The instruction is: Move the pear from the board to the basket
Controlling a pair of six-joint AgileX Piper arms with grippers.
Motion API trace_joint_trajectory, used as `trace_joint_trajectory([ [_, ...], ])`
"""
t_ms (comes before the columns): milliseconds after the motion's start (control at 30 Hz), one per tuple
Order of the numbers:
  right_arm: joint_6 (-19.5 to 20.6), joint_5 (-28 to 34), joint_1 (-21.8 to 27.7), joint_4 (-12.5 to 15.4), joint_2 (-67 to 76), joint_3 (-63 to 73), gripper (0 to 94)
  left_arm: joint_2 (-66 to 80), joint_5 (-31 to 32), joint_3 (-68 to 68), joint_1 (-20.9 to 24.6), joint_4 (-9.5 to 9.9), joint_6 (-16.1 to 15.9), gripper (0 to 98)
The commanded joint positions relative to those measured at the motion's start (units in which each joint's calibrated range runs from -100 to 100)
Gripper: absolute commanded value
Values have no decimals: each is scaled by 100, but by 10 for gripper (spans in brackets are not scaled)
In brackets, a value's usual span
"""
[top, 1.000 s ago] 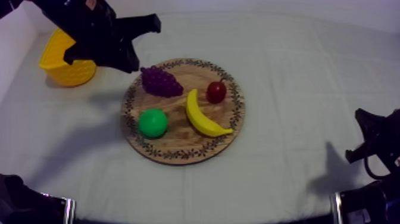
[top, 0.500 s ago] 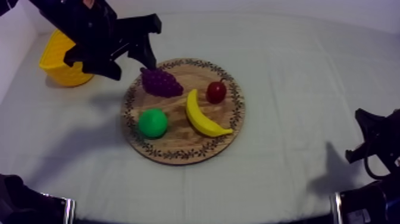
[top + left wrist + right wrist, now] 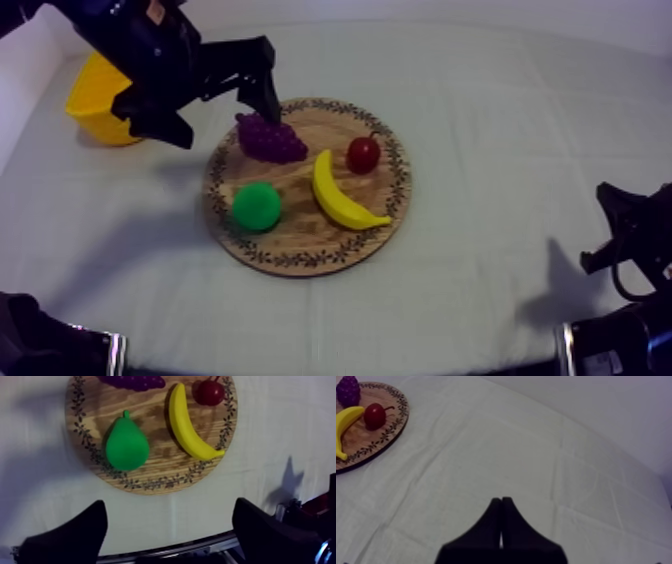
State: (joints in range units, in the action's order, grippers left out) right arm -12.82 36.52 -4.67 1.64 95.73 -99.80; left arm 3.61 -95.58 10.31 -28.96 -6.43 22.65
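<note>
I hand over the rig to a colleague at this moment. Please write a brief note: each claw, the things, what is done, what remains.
Left claw: open, empty, above the wooden board's far left edge, beside the grapes.
Right claw: shut on nothing, at rest over the cloth at the right.
Pear: on the board's near left part, untouched.
Yellow basket: far left of the table, partly behind the left arm.
Done: nothing yet.
Left to do: grasp the pear, carry it to the basket, release it.
</note>
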Motion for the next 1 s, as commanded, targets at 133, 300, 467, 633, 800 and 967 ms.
trace_joint_trajectory([
  [133,0,2,0,-1,3,2,2,-300,297,351,113,3,-205,953],
  [300,0,2,0,-1,3,2,2,-679,689,858,271,-29,-334,904],
  [467,0,2,0,-1,3,2,2,-1122,1056,1241,337,-122,-492,900],
  [633,0,2,0,-1,3,2,2,-1568,1300,1346,339,-198,-620,902],
  [800,0,2,0,-1,3,2,2,-1995,1370,1174,253,-263,-702,911],
  [967,0,2,0,-1,3,2,2,-2370,1391,959,176,-320,-741,920],
])
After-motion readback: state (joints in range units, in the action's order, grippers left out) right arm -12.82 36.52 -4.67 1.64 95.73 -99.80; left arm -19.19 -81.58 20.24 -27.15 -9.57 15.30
